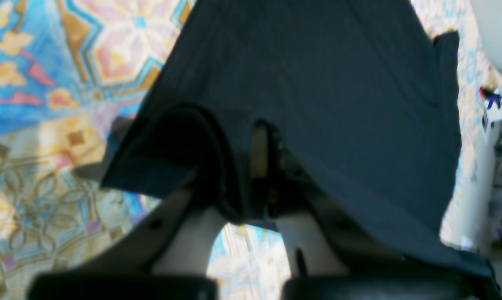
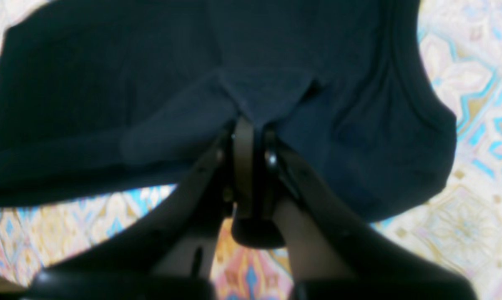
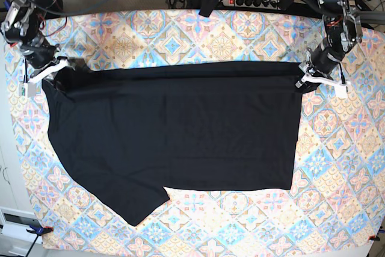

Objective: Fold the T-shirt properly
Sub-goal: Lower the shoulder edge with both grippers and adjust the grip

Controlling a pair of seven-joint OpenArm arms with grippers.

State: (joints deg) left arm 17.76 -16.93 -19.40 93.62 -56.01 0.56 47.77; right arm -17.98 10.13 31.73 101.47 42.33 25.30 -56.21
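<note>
While the shirt (image 3: 174, 130) lies spread on the tabletop (image 3: 337, 167), my left tool (image 3: 308, 76) and right tool (image 3: 55, 69) each pinch a top corner.

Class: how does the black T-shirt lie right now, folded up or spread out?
Mostly spread out. The T-shirt lies wide and flat on the patterned cloth, one sleeve showing, its far corners pinched by the left gripper and right gripper.

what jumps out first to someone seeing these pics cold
A big black T-shirt spreads across the middle of a bright patterned tablecloth, one sleeve pointing toward the near edge. At its far corners, the left gripper and the right gripper are each shut on the cloth, holding the far edge taut.
</note>
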